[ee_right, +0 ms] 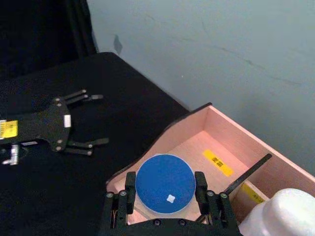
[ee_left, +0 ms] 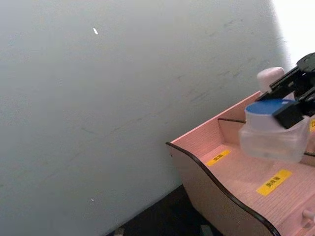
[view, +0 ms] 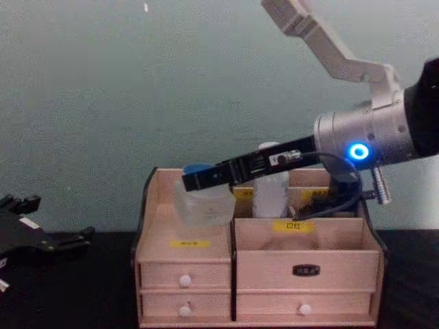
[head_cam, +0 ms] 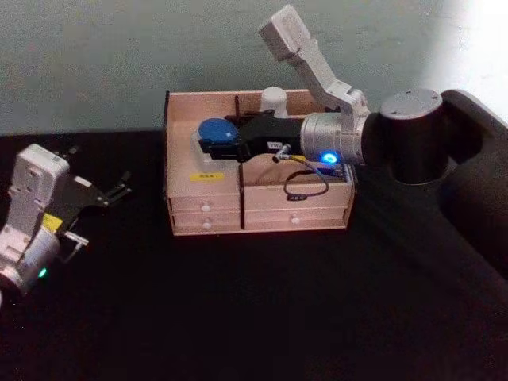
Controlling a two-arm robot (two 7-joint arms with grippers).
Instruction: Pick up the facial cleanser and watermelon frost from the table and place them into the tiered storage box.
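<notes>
Sitting on the black tabletop [head_cam: 238,317], against a plain grey-green wall [head_cam: 95,63]: the tiered storage box [head_cam: 206,202], light wood, with yellow labels [head_cam: 208,176] and small drawers [head_cam: 208,209] with white knobs at the front. Standing up straight in a back part of the box, just right of the thin divider [head_cam: 237,107]: a white bottle [head_cam: 274,99] with a round cap.

Reaching in from the right, stretched out long and flat over the right half of the box, passing close by the white bottle: the right arm [head_cam: 337,143], blue light [head_cam: 328,158] glowing near the wrist. Squeezed from both sides in the right pincer [head_cam: 205,143]: a clear jar [head_cam: 218,131] with a blue lid, lid up, down low in the left side of the box. Touching the wood under it or not, hard to tell.

Down low near the left edge of the tabletop, well apart from the box: the left pincer [head_cam: 119,186], fingers spread wide, holding nothing.
</notes>
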